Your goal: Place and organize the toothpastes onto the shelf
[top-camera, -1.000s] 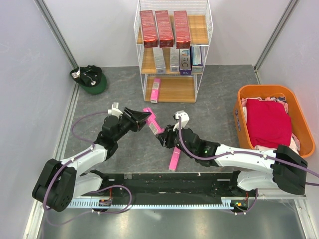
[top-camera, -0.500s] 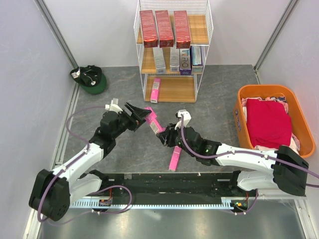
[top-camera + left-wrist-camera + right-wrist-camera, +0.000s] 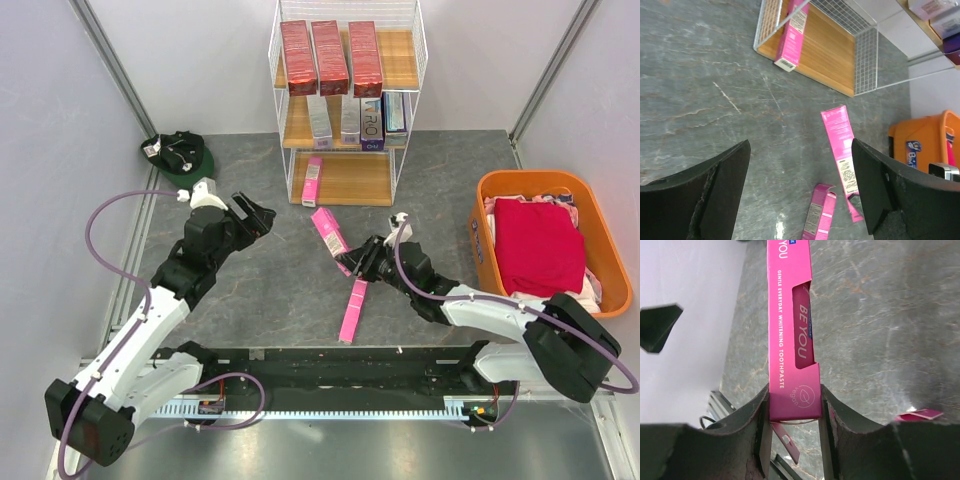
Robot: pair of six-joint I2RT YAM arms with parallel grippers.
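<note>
Pink cardboard marked what was left to do. One loose pink box (image 3: 352, 310) was seen lying flat on the grey surface (image 3: 250, 300), well in front of the shelf (image 3: 360, 182) and the farthest from it of all the toothpastes.

Just nearer the shelf, a held pink box (image 3: 330, 232) was clamped at its near end by the right tool (image 3: 362, 262), whose jaws were closed against the two narrow sides. The box was angled toward the shelf's front, with an end flap hanging loose under the grip. White lettering, "BE YOU" and "gentle everyday whitening toothpaste", could be read along its face.

The left tool (image 3: 252, 212) was seen spread wide and empty, in front of the shelf and off to its left.

On the shelf itself, one shelved pink box (image 3: 313, 181) was laid at the left of the bottom board. Four silver, blue and purple boxes (image 3: 355, 118) were ranged on the middle board, and three dark red boxes (image 3: 327, 57) on the top.

The task was judged mostly done, with eight boxes placed and two pink ones remaining.
</note>
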